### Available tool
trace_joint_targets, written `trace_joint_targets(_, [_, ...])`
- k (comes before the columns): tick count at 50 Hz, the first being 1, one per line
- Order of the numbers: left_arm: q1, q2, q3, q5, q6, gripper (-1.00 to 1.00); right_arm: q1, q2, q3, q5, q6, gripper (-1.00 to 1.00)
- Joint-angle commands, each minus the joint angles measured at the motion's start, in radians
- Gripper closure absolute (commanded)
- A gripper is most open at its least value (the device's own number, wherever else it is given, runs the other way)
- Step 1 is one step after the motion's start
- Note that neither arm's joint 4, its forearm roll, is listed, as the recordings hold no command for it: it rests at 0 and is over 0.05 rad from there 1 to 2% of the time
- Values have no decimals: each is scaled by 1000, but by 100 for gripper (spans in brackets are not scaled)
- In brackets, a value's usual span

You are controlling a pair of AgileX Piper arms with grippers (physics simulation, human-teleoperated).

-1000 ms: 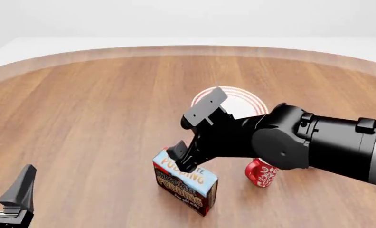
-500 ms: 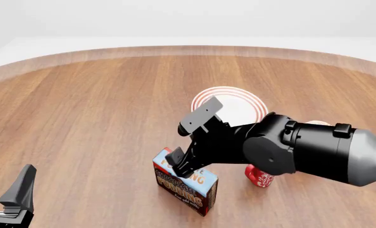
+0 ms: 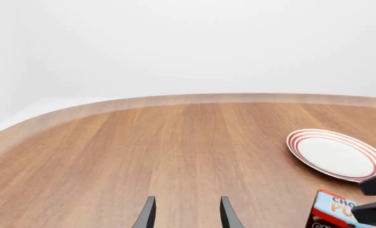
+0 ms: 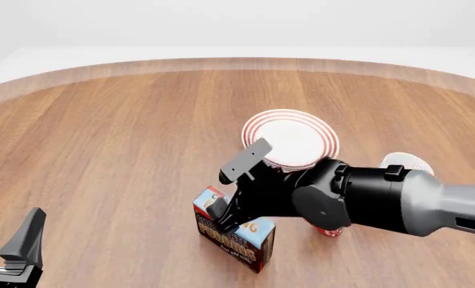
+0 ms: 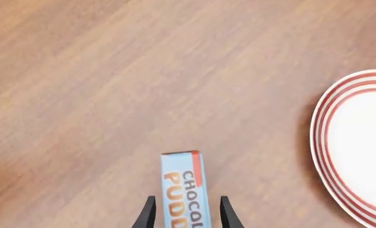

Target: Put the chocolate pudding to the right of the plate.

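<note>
Right gripper [image 5: 186, 216] straddles the chocolate pudding [image 4: 236, 235], fingers spread, contact unclear. Light-blue-topped, orange-lettered, brown-sided, it stands on the table [image 4: 117, 150] near the plate [image 4: 295, 138].

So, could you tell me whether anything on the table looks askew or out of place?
Nothing looks spilled or damaged. The light-blue-topped chocolate pudding carton stands on a narrow side, skewed to the table edge, between the right claw's open fingers. The round white red-ringed plate lies flat. A red patterned mug is mostly hidden behind the arm.
</note>
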Motion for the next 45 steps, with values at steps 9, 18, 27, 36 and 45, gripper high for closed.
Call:
trace_joint_targets(9, [0, 0, 0, 0, 0, -100, 18, 139, 30, -119, 63, -100])
trace_joint_targets(18, [0, 0, 0, 0, 0, -100, 2, 164, 40, -144, 70, -100])
trace_joint_targets(27, [0, 0, 0, 0, 0, -100, -1, 130, 65, -156, 58, 100])
trace_joint_targets(36, [0, 0, 0, 0, 0, -100, -1, 133, 64, -159, 70, 100])
trace_joint_targets(45, [0, 0, 0, 0, 0, -100, 5, 131, 41, -135, 49, 100])
